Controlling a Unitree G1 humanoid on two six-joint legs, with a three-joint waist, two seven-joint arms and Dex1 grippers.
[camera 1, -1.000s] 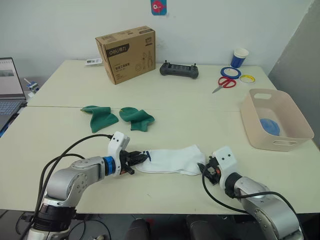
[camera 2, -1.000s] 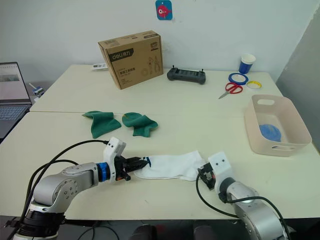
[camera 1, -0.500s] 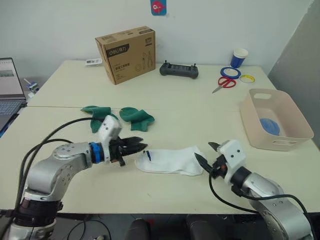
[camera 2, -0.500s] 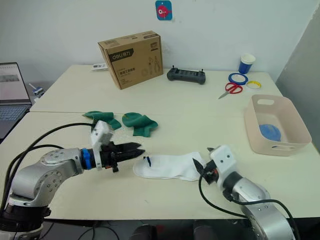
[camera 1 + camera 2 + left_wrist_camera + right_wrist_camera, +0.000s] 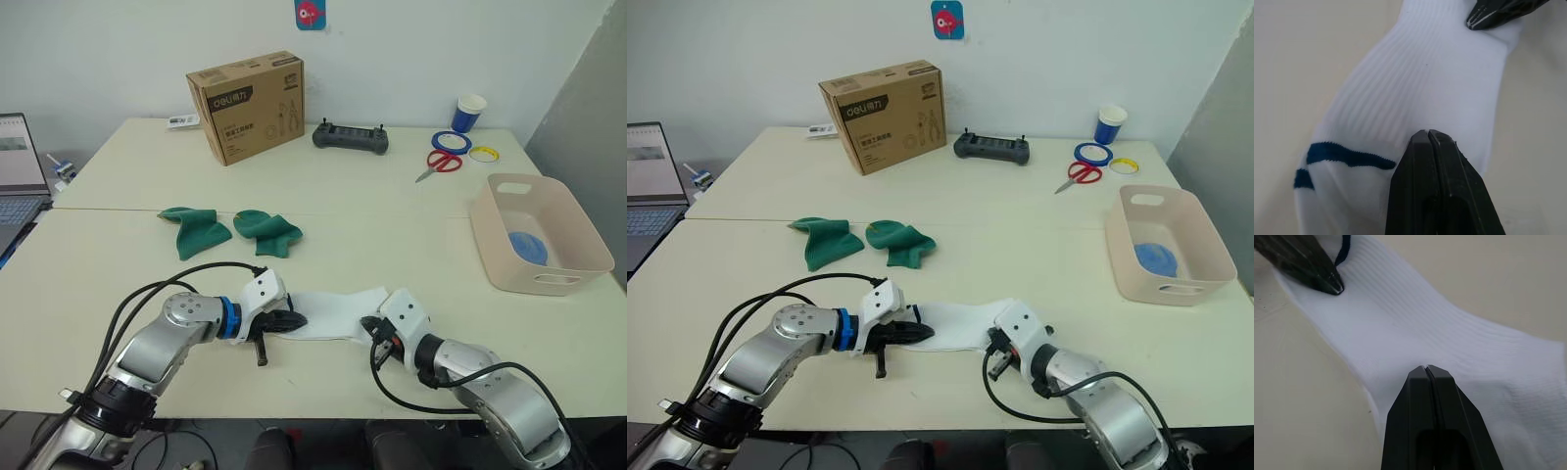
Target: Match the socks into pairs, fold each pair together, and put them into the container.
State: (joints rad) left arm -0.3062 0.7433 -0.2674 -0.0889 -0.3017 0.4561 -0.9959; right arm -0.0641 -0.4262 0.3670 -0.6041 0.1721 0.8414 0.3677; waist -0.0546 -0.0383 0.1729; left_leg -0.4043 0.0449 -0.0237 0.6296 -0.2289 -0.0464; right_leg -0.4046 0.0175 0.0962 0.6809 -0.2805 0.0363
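I count two green socks (image 5: 233, 229) lying side by side on the table (image 5: 372, 225), well behind my arms, and white sock (image 5: 328, 315) stretched flat near the front edge; whether that is one sock or two stacked I cannot tell. Something blue (image 5: 529, 248) lies in the tub (image 5: 586, 264) at the right edge. My left gripper (image 5: 1427, 138) has its fingers pressed together, tips resting on the white sock's end beside its dark blue mark (image 5: 1347, 155). My right gripper (image 5: 1426, 371) is likewise closed, tips on the sock's other end. Bare table lies between the white sock and the tub. A box (image 5: 248, 106), controller (image 5: 351, 138), scissors (image 5: 439, 164), cup (image 5: 469, 113) and two tape rolls (image 5: 465, 147) line the far side.
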